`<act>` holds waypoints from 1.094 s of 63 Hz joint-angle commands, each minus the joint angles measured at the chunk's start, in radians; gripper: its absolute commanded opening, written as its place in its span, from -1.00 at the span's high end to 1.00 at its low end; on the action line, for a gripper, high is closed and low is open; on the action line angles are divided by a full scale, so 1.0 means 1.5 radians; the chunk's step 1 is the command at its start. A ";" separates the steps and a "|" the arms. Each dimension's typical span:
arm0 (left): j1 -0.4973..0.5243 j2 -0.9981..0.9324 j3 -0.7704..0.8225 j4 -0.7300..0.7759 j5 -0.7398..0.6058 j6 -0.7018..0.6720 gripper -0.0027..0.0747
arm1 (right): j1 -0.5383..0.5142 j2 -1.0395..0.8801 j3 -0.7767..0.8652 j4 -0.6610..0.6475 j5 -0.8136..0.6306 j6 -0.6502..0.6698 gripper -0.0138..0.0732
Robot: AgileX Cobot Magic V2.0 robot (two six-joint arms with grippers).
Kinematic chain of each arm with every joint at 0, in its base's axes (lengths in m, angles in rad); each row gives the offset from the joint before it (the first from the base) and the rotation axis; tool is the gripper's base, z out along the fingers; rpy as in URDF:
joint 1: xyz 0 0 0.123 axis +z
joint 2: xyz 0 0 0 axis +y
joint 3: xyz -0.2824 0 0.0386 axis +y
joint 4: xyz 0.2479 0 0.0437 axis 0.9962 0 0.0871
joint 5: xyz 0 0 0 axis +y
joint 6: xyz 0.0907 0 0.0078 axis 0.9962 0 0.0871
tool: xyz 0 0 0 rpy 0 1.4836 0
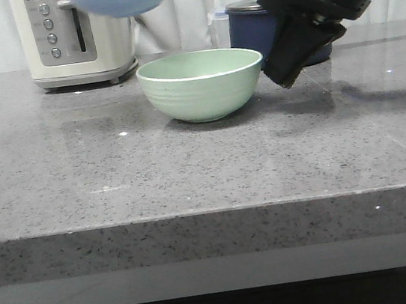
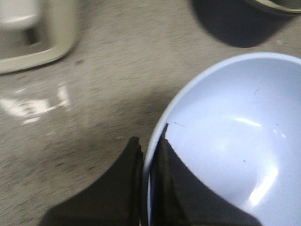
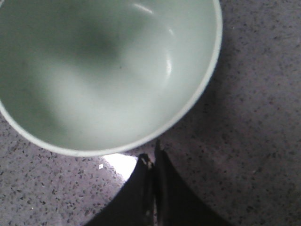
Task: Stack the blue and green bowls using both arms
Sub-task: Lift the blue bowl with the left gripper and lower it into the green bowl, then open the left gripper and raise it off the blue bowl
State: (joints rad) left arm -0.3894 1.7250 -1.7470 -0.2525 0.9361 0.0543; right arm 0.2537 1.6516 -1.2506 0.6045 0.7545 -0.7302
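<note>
Blue bowl held aloft!
Its rim is pinched by the left hand; stiff, smooth, likely slippery. Right hand is closed, empty, beside green bowl.

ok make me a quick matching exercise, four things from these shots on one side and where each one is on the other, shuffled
Things:
1. blue bowl
2. green bowl
3. toaster
4. right gripper

Places:
a. back left of the counter
b. shut, just beside the green bowl's rim
c. standing on the counter, centre
d. held up in the air, its rim pinched by the left gripper

Pairs: 1-d, 2-c, 3-a, 4-b
</note>
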 commanded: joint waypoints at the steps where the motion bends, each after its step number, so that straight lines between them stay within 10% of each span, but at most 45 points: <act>1: -0.031 0.005 -0.055 -0.014 -0.008 0.001 0.98 | -0.003 -0.025 -0.015 0.024 -0.012 -0.006 0.83; 69: -0.072 0.114 -0.081 -0.008 -0.030 0.001 0.98 | -0.003 -0.025 -0.015 0.024 -0.008 -0.006 0.83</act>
State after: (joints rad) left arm -0.4898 1.9492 -1.8351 -0.2422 0.9456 0.0559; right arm 0.2537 1.6516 -1.2506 0.6067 0.7568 -0.7305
